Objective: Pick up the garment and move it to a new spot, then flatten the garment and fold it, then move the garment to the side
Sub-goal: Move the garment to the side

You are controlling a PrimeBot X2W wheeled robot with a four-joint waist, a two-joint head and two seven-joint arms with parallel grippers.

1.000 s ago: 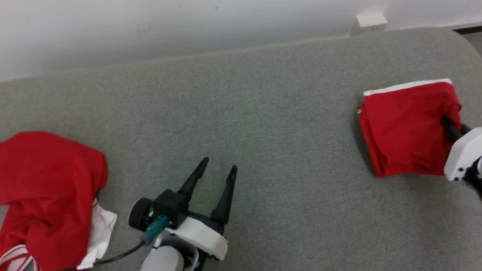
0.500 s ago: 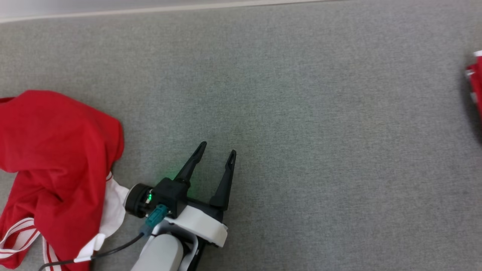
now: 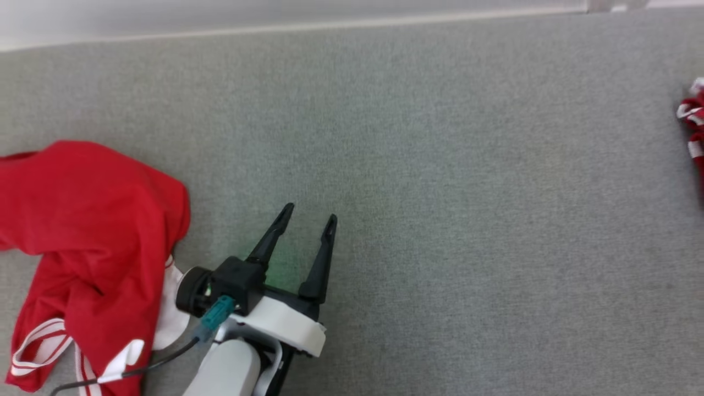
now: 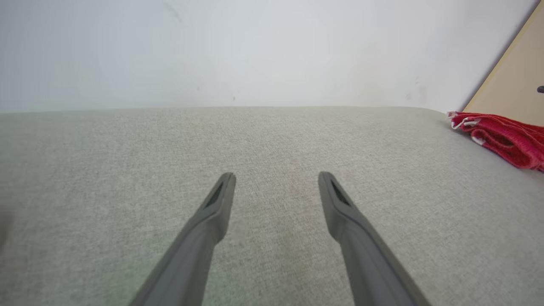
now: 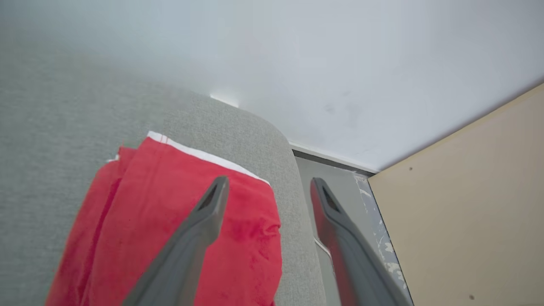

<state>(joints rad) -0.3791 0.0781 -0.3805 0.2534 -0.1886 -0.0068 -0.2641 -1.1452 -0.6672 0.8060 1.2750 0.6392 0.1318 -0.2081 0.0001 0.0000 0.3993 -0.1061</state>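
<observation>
**Setting.** Grey woven upholstered surface [image 3: 440, 165], broad and flat. Pale wall [image 4: 272, 51] along its far edge. Tan board [image 5: 467, 212] stands beyond its right end.

**Item 1: folded garment** [image 5: 140, 204]. Red with white trim, in a flat stack at the far right end of the surface, close to the rounded edge. In the head view a sliver shows at the right border [image 3: 694, 126]. In the left wrist view it lies at the upper right.

**Item 2: crumpled garment** [image 3: 93, 220]. Red, white-striped, heaped unflattened at the near left.

**Item 3: right gripper** [image 5: 268, 182]. Fingers wide apart, nothing between them. One finger hangs over the stack, the other past the surface edge.

**Item 4: left gripper** [image 3: 309, 213]. Fingers spread wide and empty above bare fabric, just right of the heap and well apart from the stack.

**Change noted.** A second ago the right gripper was pinched on the stack's right edge; it has now let go and the stack rests alone. The head camera has swung leftward, so the shift of the scene is the camera's, not the things'.

**Reading.** The set-aside step for Item 1 appears done. Item 2 probably comes next, with the left gripper nearest it.
</observation>
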